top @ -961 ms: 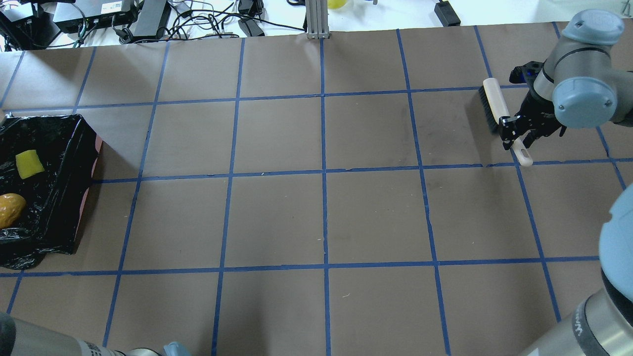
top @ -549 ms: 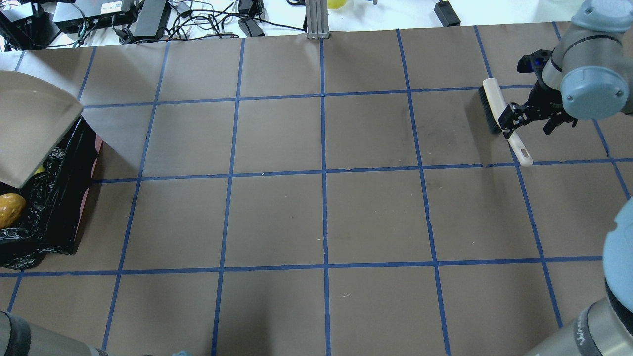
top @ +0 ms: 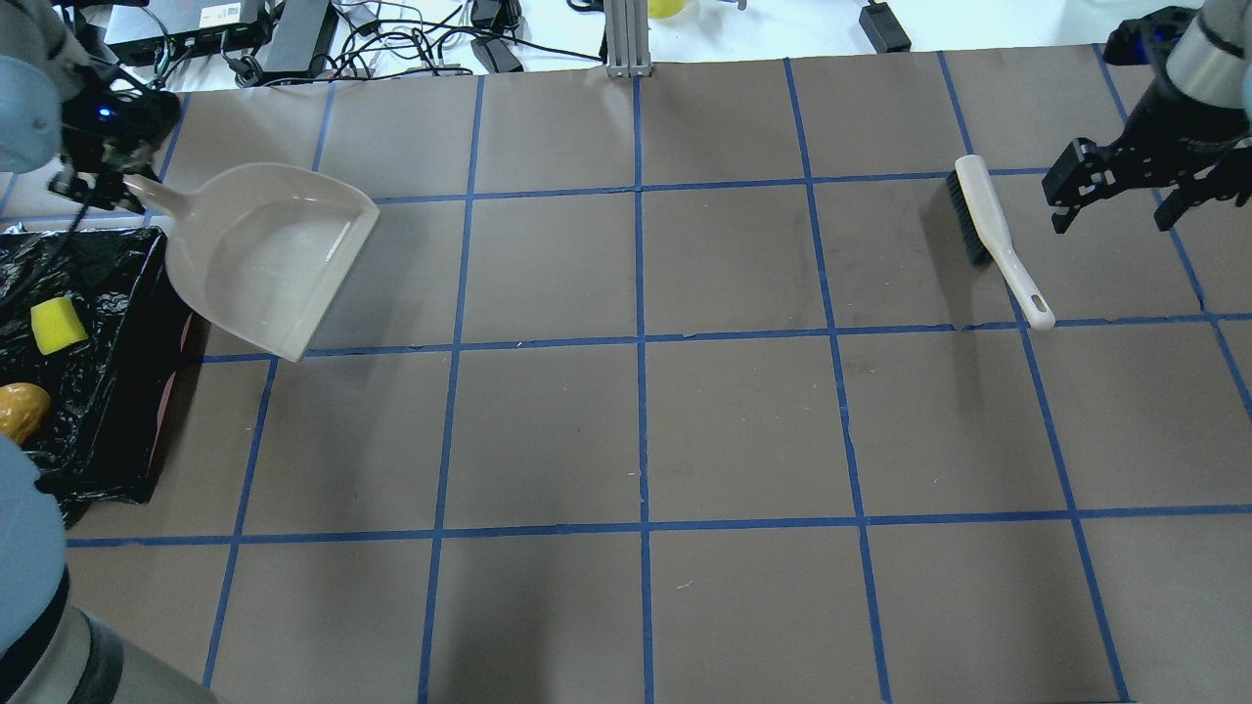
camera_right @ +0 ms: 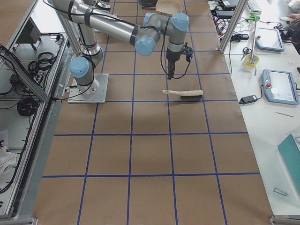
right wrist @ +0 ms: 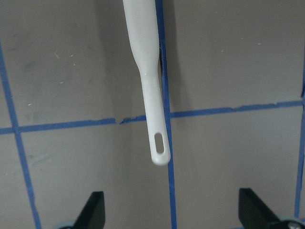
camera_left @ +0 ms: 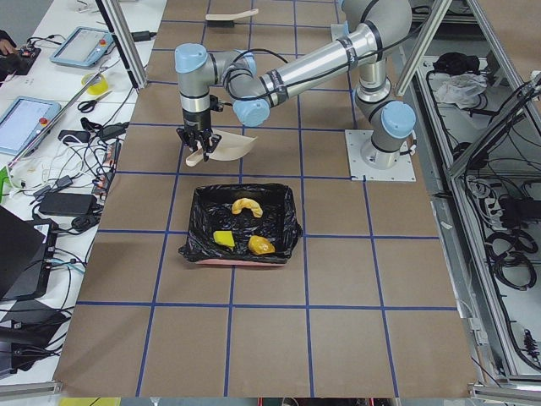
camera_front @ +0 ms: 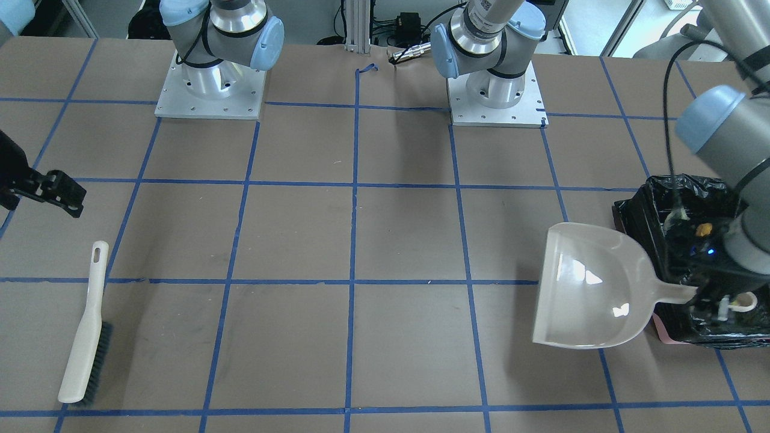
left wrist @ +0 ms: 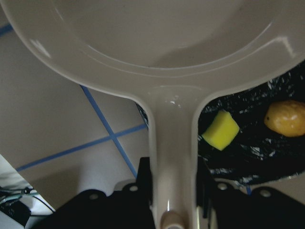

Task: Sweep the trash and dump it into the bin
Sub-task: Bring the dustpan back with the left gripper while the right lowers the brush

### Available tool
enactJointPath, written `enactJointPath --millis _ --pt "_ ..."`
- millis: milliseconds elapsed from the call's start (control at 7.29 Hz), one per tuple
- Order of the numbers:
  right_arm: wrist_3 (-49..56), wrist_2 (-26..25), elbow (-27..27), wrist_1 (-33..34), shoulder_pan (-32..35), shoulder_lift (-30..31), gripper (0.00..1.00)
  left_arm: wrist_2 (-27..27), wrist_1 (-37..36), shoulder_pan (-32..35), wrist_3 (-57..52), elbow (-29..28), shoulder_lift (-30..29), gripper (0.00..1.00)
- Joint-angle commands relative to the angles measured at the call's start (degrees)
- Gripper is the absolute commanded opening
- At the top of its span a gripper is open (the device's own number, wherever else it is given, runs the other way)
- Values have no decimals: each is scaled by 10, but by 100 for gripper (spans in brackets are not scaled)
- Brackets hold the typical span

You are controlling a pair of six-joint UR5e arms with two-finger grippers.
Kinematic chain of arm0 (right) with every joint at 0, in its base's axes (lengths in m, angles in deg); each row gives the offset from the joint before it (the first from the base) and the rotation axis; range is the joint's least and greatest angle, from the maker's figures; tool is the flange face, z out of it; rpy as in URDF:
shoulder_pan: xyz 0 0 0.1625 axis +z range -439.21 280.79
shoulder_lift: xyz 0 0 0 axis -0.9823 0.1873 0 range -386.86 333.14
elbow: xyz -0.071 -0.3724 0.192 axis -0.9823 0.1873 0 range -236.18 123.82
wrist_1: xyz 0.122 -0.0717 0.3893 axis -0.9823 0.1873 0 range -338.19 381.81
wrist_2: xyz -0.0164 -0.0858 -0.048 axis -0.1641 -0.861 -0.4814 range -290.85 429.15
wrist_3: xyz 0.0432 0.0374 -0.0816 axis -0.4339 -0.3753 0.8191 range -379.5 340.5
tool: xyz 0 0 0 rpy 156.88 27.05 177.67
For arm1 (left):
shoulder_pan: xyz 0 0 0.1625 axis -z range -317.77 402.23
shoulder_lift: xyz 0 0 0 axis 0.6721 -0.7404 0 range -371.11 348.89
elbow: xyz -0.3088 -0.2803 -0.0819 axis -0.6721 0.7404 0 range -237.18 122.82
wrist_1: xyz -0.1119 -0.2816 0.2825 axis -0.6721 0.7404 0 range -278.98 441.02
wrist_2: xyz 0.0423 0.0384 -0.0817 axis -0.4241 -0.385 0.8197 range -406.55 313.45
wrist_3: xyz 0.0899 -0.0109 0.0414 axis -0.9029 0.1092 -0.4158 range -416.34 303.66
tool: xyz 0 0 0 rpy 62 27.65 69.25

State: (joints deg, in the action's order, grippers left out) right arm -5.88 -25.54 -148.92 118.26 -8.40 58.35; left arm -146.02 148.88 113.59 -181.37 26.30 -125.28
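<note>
The bin, lined with black plastic, stands at the table's left edge. It holds the yellow wedge, the potato lump and the croissant piece. My left gripper is shut on the handle of the beige dustpan, which hangs empty just beyond the bin's far right corner. The brush lies flat on the table at the far right. My right gripper is open and empty, above and to the right of the brush handle.
Brown paper with a blue tape grid covers the table. Cables and power boxes lie past the far edge. A metal post stands at the far middle. The arm bases sit on the robot's side.
The right gripper let go of the brush handle and rose up and to the right. The left arm swung the dustpan from over the bin to beyond its far right corner.
</note>
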Motion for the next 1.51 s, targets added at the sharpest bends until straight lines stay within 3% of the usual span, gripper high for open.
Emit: enactJointPath --millis 0,549,1373 --pt "-24 9 19 -44 41 49 100 71 -5 60 114 3 -51 0" --pt "-118 21 20 -43 174 52 100 74 -12 91 202 3 -83 0" --pt "-126 8 15 -49 176 74 100 82 -38 88 236 6 -87 0"
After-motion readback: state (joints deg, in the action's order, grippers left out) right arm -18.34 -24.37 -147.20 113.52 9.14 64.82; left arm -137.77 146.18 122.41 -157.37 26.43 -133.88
